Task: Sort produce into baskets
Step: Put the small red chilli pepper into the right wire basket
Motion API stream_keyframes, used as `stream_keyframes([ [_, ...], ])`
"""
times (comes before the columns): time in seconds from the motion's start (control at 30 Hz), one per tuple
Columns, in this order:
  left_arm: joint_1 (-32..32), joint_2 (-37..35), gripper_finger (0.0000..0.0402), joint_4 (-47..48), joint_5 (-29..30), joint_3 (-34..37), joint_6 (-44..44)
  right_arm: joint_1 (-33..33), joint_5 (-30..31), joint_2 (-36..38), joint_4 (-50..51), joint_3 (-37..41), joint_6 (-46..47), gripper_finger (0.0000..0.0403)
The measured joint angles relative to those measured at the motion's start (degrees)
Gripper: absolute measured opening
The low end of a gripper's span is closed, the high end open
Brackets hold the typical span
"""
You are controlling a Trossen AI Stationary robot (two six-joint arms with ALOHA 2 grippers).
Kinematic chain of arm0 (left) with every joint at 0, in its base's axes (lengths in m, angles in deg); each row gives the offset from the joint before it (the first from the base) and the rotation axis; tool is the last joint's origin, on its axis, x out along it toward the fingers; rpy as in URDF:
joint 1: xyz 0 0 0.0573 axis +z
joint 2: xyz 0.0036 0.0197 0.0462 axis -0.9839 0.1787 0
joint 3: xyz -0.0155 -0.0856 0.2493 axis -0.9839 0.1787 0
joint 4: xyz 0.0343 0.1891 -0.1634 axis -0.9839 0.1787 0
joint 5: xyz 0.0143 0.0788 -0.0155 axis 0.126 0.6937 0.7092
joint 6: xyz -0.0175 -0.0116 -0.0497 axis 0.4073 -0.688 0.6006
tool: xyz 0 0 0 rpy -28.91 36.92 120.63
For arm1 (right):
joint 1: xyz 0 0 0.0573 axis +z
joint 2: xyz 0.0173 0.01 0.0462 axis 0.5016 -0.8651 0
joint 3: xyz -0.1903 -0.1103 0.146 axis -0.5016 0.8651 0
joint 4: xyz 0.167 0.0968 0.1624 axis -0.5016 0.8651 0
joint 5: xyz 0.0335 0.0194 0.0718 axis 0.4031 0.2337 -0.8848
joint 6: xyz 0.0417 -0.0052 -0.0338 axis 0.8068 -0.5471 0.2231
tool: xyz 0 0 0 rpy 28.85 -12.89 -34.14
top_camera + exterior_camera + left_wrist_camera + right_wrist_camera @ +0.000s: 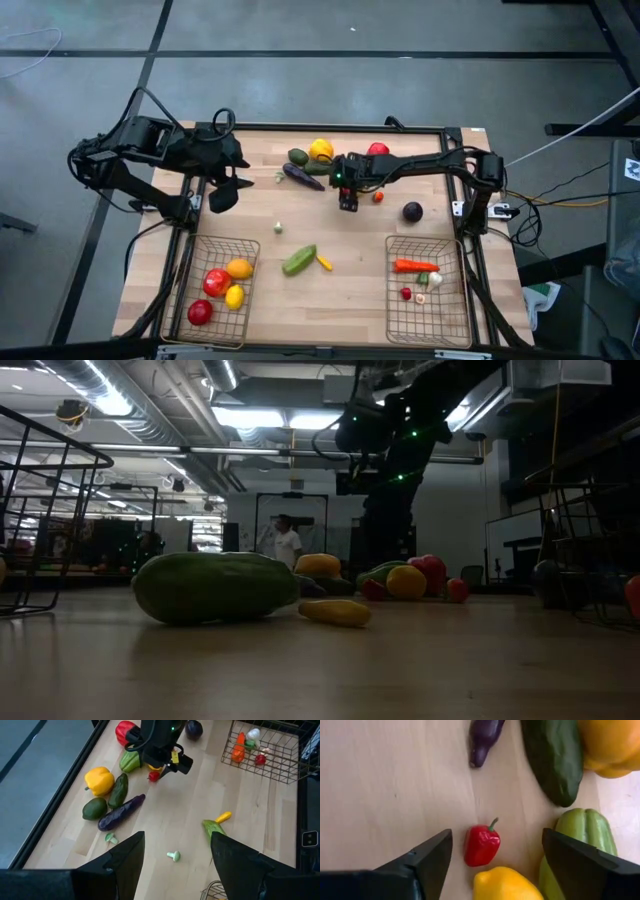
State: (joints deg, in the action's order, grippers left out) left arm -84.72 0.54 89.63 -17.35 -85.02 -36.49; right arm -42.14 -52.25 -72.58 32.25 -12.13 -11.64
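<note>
My right gripper (495, 839) is open and hovers over the far middle of the table (347, 203). A small red pepper (481, 845) lies on the table between its fingers, untouched. A yellow lemon (506, 885), a light green pepper (582, 835), a dark cucumber (554, 760), a purple eggplant (484, 737) and a yellow pepper (610, 742) lie around it. My left gripper (222, 195) is open and empty above the table's far left, and its own view (177, 840) shows vegetables across the table. The left basket (190, 300) holds red, orange and yellow pieces. The right basket (465, 300) holds a carrot (413, 265) and small pieces.
A green cucumber (299, 260) and a small yellow piece (324, 263) lie at mid-table between the baskets. A dark purple round piece (412, 211) lies to the right, and a red pepper (377, 150) at the far edge. Two small mushrooms (173, 855) (110, 838) lie near my left gripper.
</note>
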Motion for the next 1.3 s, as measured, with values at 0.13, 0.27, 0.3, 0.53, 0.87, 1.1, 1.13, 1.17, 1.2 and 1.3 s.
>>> stream_keyframes([
  [0.13,0.00,0.00,0.0224,0.00,0.00,0.00,0.00,-0.02,0.33,0.00,-2.18,1.39,-0.01,0.0281],
  [0.27,0.00,0.00,0.0224,0.00,-0.01,0.00,0.00,-0.02,0.33,0.00,-4.29,2.88,0.00,0.0274],
  [0.3,0.02,0.00,0.0224,0.00,0.00,0.00,0.00,-0.01,0.35,0.00,-4.27,3.13,-0.01,0.0273],
  [0.53,0.01,0.00,0.0224,0.00,-0.02,0.00,0.01,0.00,0.74,-2.88,-5.18,3.40,0.00,0.0273],
  [0.87,0.00,0.00,0.0224,0.02,-0.02,0.00,-0.74,0.00,0.75,-4.61,-5.57,3.36,-0.15,0.0272],
  [1.1,0.00,0.00,0.0224,0.00,-0.02,0.00,-0.76,0.02,0.35,-4.70,-5.66,3.36,-0.19,0.0223],
  [1.13,0.02,0.00,0.0224,0.02,-0.02,0.00,-0.79,0.02,0.35,-4.70,-5.66,3.36,-0.19,0.0214],
  [1.17,0.02,0.00,0.0224,0.01,-0.02,0.00,-0.79,0.02,0.34,-4.70,-5.66,3.36,-0.19,0.0204],
  [1.2,0.00,0.00,0.0224,0.00,-0.02,0.00,-0.79,0.04,0.26,-4.70,-5.66,3.36,-0.19,0.0194],
  [1.3,0.01,0.00,0.0224,0.00,-0.02,0.00,-0.79,0.06,-0.71,-4.72,-5.65,3.36,-0.19,0.0167],
])
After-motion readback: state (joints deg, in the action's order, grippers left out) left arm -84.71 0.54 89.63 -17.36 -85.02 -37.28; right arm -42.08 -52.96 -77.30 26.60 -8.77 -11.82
